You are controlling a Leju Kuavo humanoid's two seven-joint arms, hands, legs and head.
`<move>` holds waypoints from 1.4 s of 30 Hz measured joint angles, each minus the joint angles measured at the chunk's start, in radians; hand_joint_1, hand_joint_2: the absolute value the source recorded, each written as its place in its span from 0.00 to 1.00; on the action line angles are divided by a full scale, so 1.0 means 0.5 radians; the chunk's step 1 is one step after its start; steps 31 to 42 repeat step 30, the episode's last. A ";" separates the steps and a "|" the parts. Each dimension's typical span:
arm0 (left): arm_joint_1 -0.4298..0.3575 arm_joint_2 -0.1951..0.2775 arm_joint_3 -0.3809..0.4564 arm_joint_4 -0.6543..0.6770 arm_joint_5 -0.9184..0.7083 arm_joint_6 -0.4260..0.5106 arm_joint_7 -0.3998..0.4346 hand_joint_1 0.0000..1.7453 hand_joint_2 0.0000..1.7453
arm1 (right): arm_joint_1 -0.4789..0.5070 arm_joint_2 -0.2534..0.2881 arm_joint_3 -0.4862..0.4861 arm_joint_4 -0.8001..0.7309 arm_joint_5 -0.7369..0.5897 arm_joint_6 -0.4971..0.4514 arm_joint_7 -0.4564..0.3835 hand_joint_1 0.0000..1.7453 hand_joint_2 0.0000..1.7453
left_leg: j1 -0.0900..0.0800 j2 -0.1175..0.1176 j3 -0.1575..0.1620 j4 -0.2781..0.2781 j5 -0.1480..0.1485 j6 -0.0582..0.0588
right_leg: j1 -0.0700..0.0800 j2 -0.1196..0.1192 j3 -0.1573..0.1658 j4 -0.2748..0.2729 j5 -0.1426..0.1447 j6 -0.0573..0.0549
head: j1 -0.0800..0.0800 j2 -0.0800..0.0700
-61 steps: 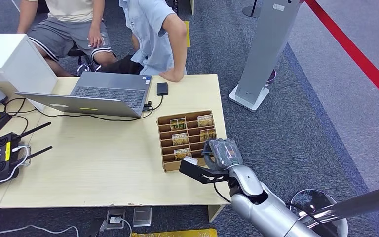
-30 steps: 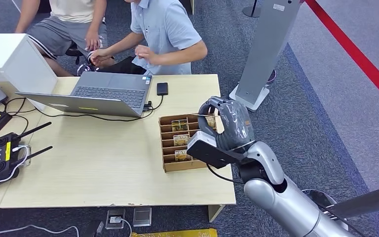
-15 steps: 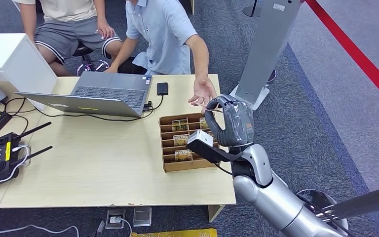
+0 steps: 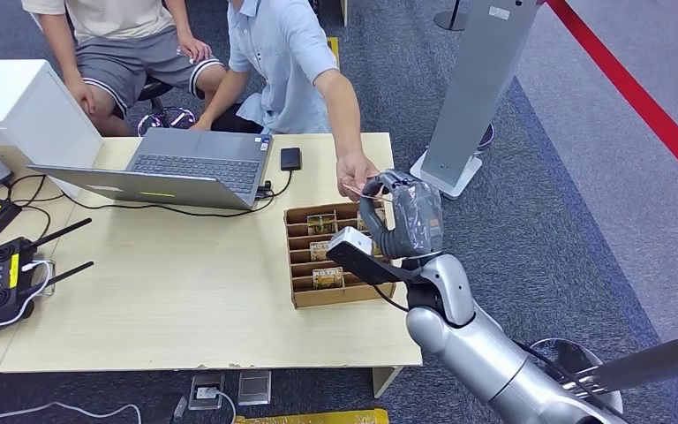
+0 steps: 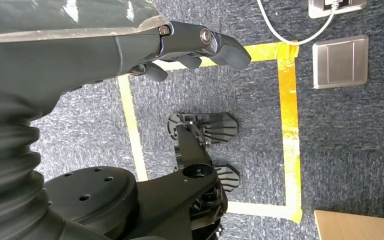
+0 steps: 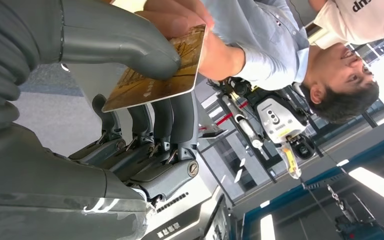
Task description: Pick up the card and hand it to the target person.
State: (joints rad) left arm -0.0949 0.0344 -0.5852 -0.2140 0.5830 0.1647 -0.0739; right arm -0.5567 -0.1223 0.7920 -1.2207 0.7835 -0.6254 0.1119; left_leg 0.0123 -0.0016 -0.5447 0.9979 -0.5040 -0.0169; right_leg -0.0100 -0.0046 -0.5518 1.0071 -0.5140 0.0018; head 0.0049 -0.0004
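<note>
Silver arm (image 4: 485, 353), grey ribbed cover, dark fingers (image 6: 145, 125)

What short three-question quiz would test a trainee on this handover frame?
1. True or false: the right hand holds the card.
2. Who else touches the card? A) nobody B) the person's hand C) the left hand
3. What sits on the table just below the right hand in the head view?

Key:
1. True; the thumb presses it against the fingers.
2. B; the person in the blue shirt grips its far edge.
3. The cardboard card tray, with cards in its slots.
</note>
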 joint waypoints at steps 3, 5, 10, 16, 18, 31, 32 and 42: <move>0.005 0.001 -0.003 0.000 0.001 -0.010 -0.012 0.00 0.50 | -0.005 0.009 0.007 0.026 -0.014 -0.004 -0.008 0.00 1.00 | 0.000 0.000 0.000 0.000 0.000 0.000 | 0.000 0.000 0.000 0.000 0.000 0.000 | 0.000 0.000; 0.006 0.001 -0.010 0.000 0.003 -0.009 -0.021 0.00 0.00 | -0.008 0.015 0.011 0.043 -0.029 -0.012 -0.017 0.00 1.00 | 0.000 0.000 0.000 0.000 0.000 0.000 | 0.000 0.000 0.000 0.000 0.000 0.000 | 0.000 0.000; 0.011 0.001 -0.017 0.001 0.044 0.017 -0.025 0.00 0.00 | -0.010 0.021 0.028 0.069 -0.098 -0.042 -0.041 0.00 1.00 | 0.000 0.000 0.000 0.000 0.000 0.000 | 0.000 0.000 0.000 0.000 0.000 0.000 | 0.000 0.000; 0.037 0.004 -0.018 0.001 0.090 0.053 -0.025 0.00 0.00 | 0.027 0.017 0.027 0.037 -0.348 -0.077 -0.119 0.00 1.00 | 0.000 0.000 0.001 0.000 0.000 0.000 | 0.000 0.000 -0.001 0.000 0.000 0.000 | 0.000 0.000; 0.045 0.006 -0.018 0.001 0.103 0.060 -0.025 0.00 0.00 | 0.066 0.009 0.020 -0.006 -0.482 -0.077 -0.162 0.00 1.00 | 0.000 0.000 0.001 0.000 0.000 0.000 | 0.000 0.000 -0.001 0.000 0.000 0.000 | 0.000 0.000; 0.063 0.032 -0.028 0.002 0.174 0.079 -0.009 0.00 0.00 | 0.540 -0.164 -0.191 -0.511 -2.010 0.294 -0.642 0.00 1.00 | 0.000 0.000 0.002 0.000 0.000 0.000 | 0.000 -0.001 -0.001 -0.002 0.000 0.000 | -0.001 0.000; 0.063 0.032 -0.028 0.002 0.174 0.079 -0.009 0.00 0.00 | 0.540 -0.164 -0.191 -0.511 -2.010 0.294 -0.642 0.00 1.00 | 0.000 0.000 0.002 0.000 0.000 0.000 | 0.000 -0.001 -0.001 -0.002 0.000 0.000 | -0.001 0.000; 0.063 0.032 -0.028 0.002 0.174 0.079 -0.009 0.00 0.00 | 0.540 -0.164 -0.191 -0.511 -2.010 0.294 -0.642 0.00 1.00 | 0.000 0.000 0.002 0.000 0.000 0.000 | 0.000 -0.001 -0.001 -0.002 0.000 0.000 | -0.001 0.000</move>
